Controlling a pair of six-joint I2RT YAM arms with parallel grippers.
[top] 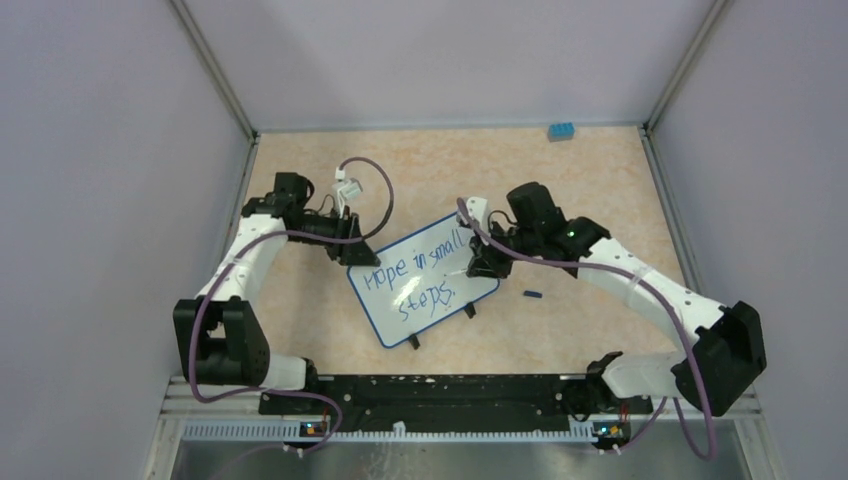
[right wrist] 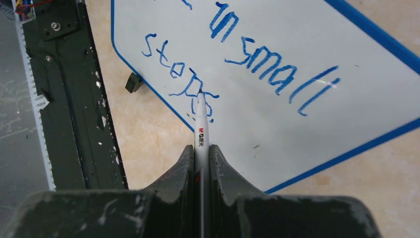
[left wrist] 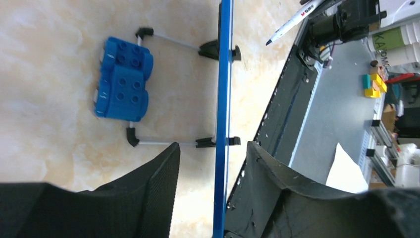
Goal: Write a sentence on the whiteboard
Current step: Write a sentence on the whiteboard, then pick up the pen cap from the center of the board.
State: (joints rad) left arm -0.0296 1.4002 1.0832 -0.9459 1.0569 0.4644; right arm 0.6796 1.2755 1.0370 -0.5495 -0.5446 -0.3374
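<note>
Shows whiteboard (top: 385,315) propped between both claws, sentence (top: 420,272) across it; right claw (right wrist: 201,148) clamped on marker (right wrist: 200,116), tip at last word; left claw (left wrist: 213,148) parted astride the whiteboard's left edge, not touching

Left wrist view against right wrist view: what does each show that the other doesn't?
Left wrist only: the board edge-on between the fingers of the open left pincer, its wire stand, a blue brick. Right wrist only: the writing and the right pincer shut on the marker, tip at "steps". Both: board, marker, black rail.
</note>
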